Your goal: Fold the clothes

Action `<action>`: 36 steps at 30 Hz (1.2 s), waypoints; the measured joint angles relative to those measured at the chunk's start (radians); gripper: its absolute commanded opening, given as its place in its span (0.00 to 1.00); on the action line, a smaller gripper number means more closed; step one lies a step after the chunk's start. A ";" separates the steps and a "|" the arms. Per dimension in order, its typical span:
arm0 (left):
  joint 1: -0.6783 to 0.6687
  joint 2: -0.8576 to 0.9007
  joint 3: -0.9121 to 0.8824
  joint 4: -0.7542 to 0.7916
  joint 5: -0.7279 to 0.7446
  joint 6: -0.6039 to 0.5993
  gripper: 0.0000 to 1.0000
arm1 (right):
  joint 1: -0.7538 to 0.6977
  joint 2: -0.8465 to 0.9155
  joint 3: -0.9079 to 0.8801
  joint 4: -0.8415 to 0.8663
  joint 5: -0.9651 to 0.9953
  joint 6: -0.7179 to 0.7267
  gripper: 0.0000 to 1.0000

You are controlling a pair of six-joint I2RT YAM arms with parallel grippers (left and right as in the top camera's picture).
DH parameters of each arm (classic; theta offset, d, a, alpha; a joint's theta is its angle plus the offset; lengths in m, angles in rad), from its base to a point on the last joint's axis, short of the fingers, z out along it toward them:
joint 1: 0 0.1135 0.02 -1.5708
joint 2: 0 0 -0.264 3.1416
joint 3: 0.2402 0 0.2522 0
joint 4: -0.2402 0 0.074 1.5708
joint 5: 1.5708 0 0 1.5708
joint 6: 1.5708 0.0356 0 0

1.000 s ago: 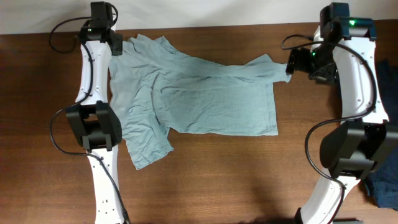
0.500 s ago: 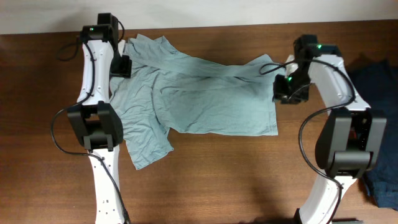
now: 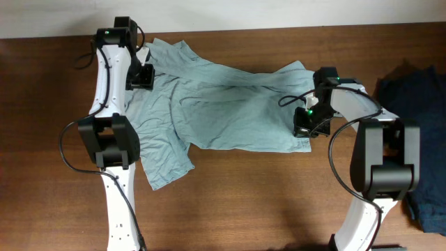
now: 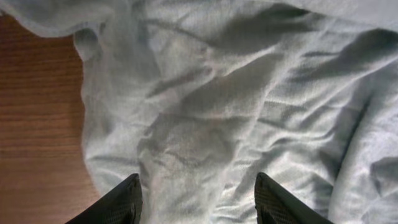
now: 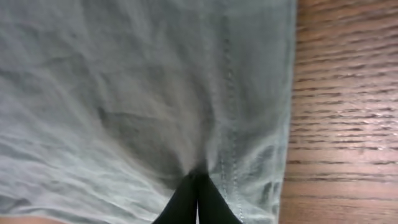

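The clothes, a pale grey-blue T-shirt, lie spread and wrinkled across the back of the wooden table, with one sleeve pointing to the front left. My left gripper hovers open over the shirt's back left part; in the left wrist view its fingertips stand wide apart above creased fabric. My right gripper is down at the shirt's right hem. In the right wrist view it is shut, and the cloth puckers into its tips just beside the stitched hem.
A dark navy garment lies at the table's right edge, with more dark cloth at the front right. Bare wood shows right of the hem. Wood also shows left of the shirt in the left wrist view.
My right arm swung from the back right corner down onto the shirt's right hem and its jaws went from open to shut. My left gripper moved slightly right, onto the shirt.
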 measured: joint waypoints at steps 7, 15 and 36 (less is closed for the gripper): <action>0.005 0.087 0.019 -0.023 0.002 0.013 0.53 | 0.009 -0.013 -0.006 -0.051 0.149 0.063 0.04; 0.012 0.099 0.038 -0.036 0.004 0.015 0.50 | 0.010 -0.011 -0.021 -0.122 0.473 0.158 0.04; 0.094 -0.082 0.274 -0.226 0.018 0.014 0.55 | -0.039 -0.152 0.122 -0.107 0.337 0.065 0.33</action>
